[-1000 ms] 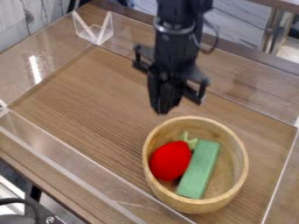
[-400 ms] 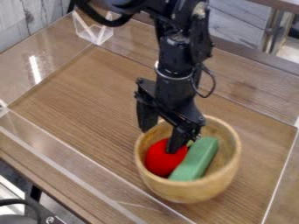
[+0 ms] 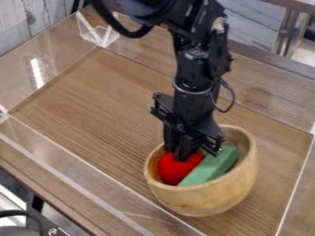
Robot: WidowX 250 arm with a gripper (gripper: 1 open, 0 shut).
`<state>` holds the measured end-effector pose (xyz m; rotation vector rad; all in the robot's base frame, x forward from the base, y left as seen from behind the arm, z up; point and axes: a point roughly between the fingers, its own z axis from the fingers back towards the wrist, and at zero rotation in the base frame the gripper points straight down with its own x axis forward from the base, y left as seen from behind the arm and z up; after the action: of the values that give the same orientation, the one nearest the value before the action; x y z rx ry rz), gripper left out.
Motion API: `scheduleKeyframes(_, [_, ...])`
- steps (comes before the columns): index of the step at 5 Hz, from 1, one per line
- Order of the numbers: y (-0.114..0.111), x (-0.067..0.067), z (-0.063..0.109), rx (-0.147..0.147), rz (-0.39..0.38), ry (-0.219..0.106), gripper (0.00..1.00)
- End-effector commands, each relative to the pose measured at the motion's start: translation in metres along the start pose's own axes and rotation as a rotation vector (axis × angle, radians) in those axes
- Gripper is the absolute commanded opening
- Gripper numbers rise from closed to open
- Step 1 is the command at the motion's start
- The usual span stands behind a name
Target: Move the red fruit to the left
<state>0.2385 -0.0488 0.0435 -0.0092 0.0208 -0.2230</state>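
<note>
Reaching down into the bowl, gripper sits right on the fruit, fingers look nearly closed around its top; can't confirm a firm grip. Fruit is in the bowl's left half, touching the green block, at the near-right of the table. Judging by that: grasp in progress, lift and move left not yet done

The bench lies bare and open to the left of the wooden bowl, bounded by clear walls at its edges. Inside the bowl, room is tight: the pincer stands on the red fruit, beside the green block, with the rim close around.
</note>
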Motion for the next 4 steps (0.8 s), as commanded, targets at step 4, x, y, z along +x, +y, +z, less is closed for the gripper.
scheduleKeyframes(4, [0.0, -0.003, 0.105, -0.021, 0.073, -0.075, 0.0])
